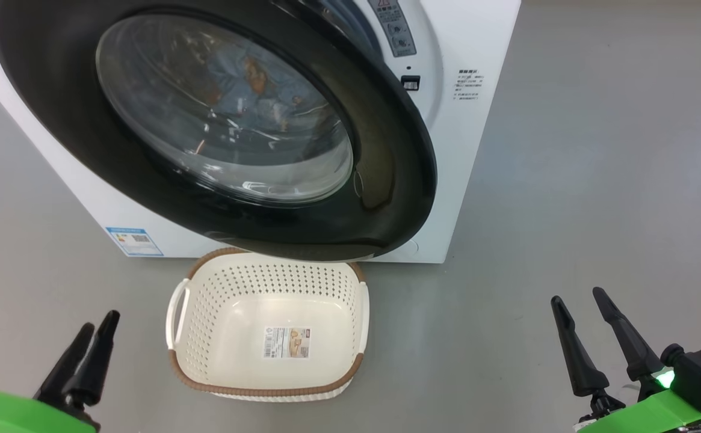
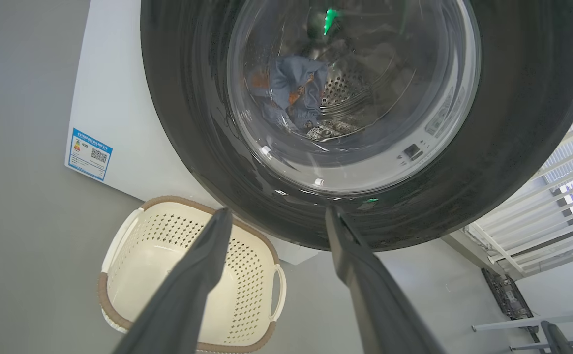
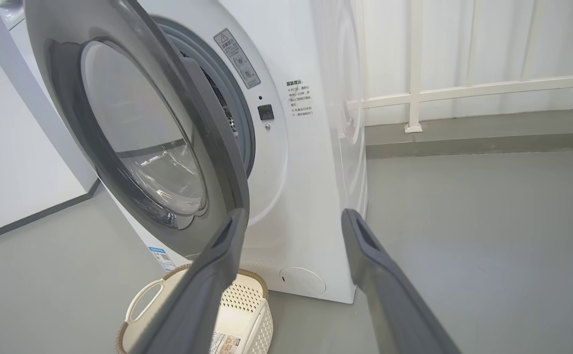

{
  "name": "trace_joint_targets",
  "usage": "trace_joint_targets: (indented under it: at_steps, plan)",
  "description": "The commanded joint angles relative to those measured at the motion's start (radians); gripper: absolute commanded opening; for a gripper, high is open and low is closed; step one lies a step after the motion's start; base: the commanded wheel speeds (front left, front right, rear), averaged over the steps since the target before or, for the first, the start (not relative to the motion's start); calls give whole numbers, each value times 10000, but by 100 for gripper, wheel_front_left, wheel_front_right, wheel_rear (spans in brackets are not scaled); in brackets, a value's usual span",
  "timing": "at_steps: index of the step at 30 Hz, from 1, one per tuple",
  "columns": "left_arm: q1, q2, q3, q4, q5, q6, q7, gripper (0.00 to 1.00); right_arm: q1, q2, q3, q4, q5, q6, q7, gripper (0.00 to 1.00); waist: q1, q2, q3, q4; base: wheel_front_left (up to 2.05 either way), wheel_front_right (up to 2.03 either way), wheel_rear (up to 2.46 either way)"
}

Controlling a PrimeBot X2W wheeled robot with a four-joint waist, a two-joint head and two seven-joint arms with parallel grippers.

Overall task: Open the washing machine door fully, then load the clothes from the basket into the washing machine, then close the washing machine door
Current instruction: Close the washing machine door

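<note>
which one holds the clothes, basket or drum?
The drum: blue clothes show through the door glass. The basket holds just its barcode label.

The clothes (image 2: 291, 93) are seen behind the washing machine door (image 2: 193, 147) glass; the basket (image 2: 168, 231) is crossed by the spread left end effector (image 2: 279, 210)

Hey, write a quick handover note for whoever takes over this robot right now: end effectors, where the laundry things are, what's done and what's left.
Left end effector: open, empty, low to the left of the basket.
Right end effector: open, empty, low on the right, apart from the washing machine.
Clothes: inside the drum, seen through the door glass.
Basket: empty, on the floor in front of the machine, partly under the door.
Washing machine door: ajar, swung out from the front, not latched.
Done: clothes loaded.
Left: push the door shut.
</note>
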Motion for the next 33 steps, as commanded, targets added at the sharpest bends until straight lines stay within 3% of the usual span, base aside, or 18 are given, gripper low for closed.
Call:
trace_joint_targets:
  at_steps: [1, 5, 12, 22, 33]
  plan:
    - [-151, 503, 231, -28, 324, -31, -568, 100, 103, -172, 187, -211, 119, 16, -48, 100, 0, 0, -70, -24, 0, 0, 0]
    - [46, 572, -452, 436, 945, -31, -1656, 100, 290, -195, 102, -215, 150, 16, -48, 100, 0, 0, -272, -52, 0, 0, 0]
    - [72, 276, -564, 1125, 1909, -31, -2089, 100, 544, -265, -24, -257, 225, 16, -48, 100, 0, 0, -436, -27, 0, 0, 0]
    - [637, -1361, 1472, 1396, 5498, -31, -2103, 100, 719, -294, -79, -299, 283, 16, -48, 100, 0, 0, -587, -8, 0, 0, 0]
    - [1268, -2559, 3141, 1034, 8842, -31, -2104, 100, 797, -280, -61, -243, 334, 16, -48, 100, 0, 0, -693, -105, 0, 0, 0]
